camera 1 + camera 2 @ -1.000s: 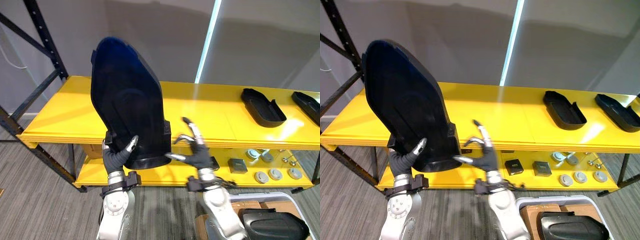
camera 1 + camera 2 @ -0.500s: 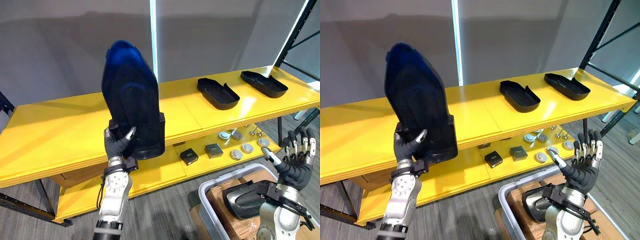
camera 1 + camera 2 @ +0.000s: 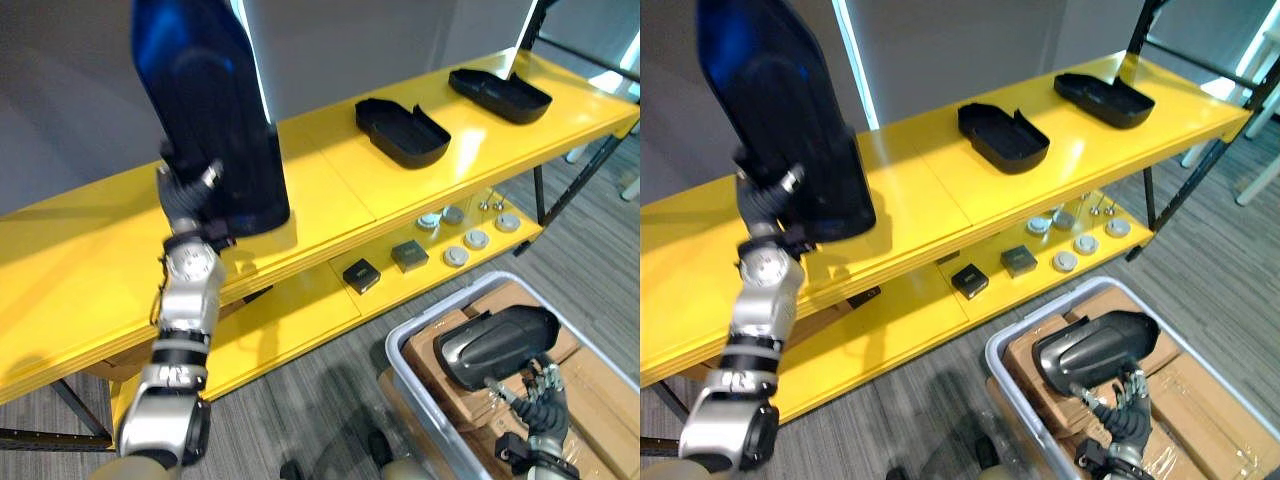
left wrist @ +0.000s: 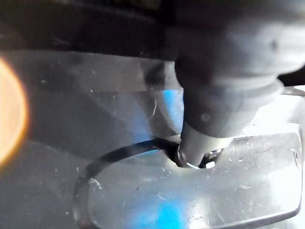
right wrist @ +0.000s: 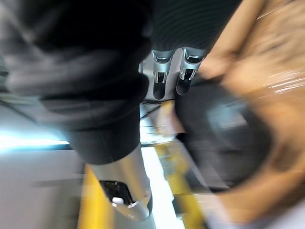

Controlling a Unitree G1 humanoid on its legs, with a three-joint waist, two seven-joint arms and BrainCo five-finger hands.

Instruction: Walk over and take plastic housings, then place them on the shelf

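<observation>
A tall dark plastic housing (image 3: 205, 100) stands upright over the top board of the yellow shelf (image 3: 330, 190). My left hand (image 3: 187, 195) is shut on its lower edge. In the left wrist view the thumb (image 4: 224, 95) presses on the housing's glossy surface (image 4: 143, 191). Another dark housing (image 3: 500, 345) lies in a grey bin (image 3: 398, 352) at the lower right. My right hand (image 3: 540, 400) is just below it, fingers relaxed and pointing up at its edge. The right wrist view has its fingers (image 5: 171, 76) beside that housing (image 5: 224, 129).
Two more housings (image 3: 402, 130) (image 3: 500, 95) lie flat on the shelf's top board to the right. Small black boxes (image 3: 361, 274) and round discs (image 3: 466, 240) sit on the lower board. Cardboard boxes (image 3: 590, 370) fill the bin. A black rack post (image 3: 575, 170) stands at the right end.
The camera has swung right and down. My right hand dropped from a raised, spread pose to the housing in the bin. The left hand carried its housing over the shelf board.
</observation>
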